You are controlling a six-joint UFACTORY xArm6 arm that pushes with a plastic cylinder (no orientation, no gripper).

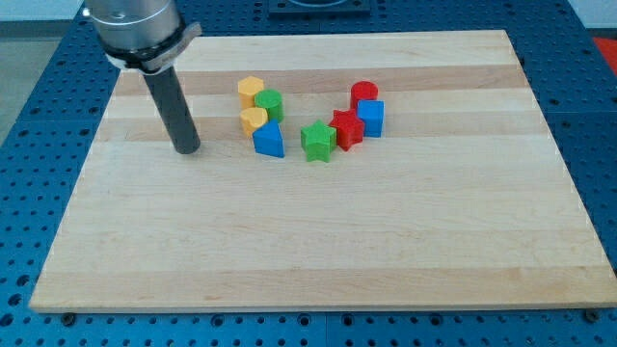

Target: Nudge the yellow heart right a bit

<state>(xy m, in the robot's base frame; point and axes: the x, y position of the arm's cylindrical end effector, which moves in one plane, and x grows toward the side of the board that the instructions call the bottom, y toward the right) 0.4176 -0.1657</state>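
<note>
- There are no fingers here, so no wide, narrow or holding state to tell: the arm ends in a straight dark rod, and my tip (187,149) rests on the tabletop (318,241) toward the view's left.
- No brand, label or writing can be read anywhere.
- The tip stands apart from every block, to the view's left of the cluster and a little lower than the yellow heart (254,119), which is the nearest block to it.
- The yellow heart sits at the left end of the cluster; which way its point faces and any long axis are too small to make out.
- Just above the heart lies a second yellow block (251,90), roughly six-sided.
- To the heart's right, touching or nearly so, is a green cylinder (269,103); just below and to its right, a blue block (270,141) with a slanted top.
- Those two blocks stand on the heart's right side.
- Further right come a green star (317,141), a red star (346,128), a blue cube (371,118) and a red cylinder (364,93), packed close together.
- A blue perforated base (39,145) surrounds the tabletop.
</note>
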